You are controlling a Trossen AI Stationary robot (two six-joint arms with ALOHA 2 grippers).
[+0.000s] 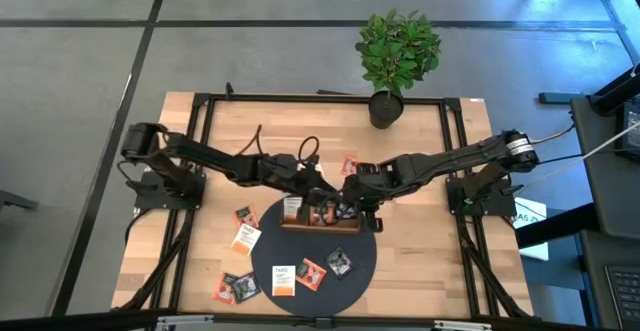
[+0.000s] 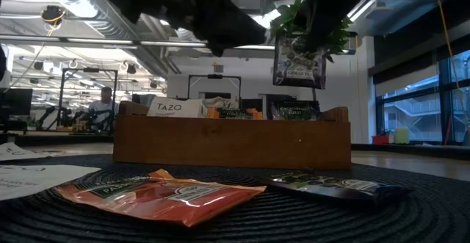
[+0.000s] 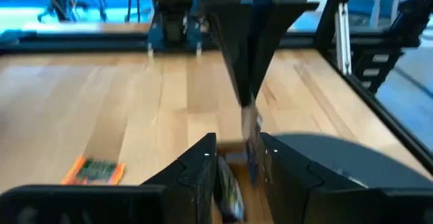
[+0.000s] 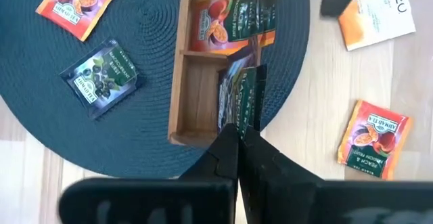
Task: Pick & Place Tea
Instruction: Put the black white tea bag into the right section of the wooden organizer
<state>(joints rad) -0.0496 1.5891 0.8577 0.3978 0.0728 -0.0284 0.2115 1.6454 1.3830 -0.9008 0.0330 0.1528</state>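
Observation:
A brown wooden compartment tray stands on a round dark mat and holds several tea sachets. My right gripper is above the tray, shut on a dark green sachet. My left gripper is open and empty just left of it, over the tray's far side. More sachets lie flat on the mat: an orange one, a white-and-orange one and a dark one. My right gripper pinches the dark green sachet at its upper edge between its two fingers, which come from above and point down. The sachet hangs upright below the fingers. Its lower edge is clear of the tray.
A potted plant stands at the table's far edge. Loose sachets lie on the wood left of the mat, at its near left and beyond the tray. A person sits in the room behind.

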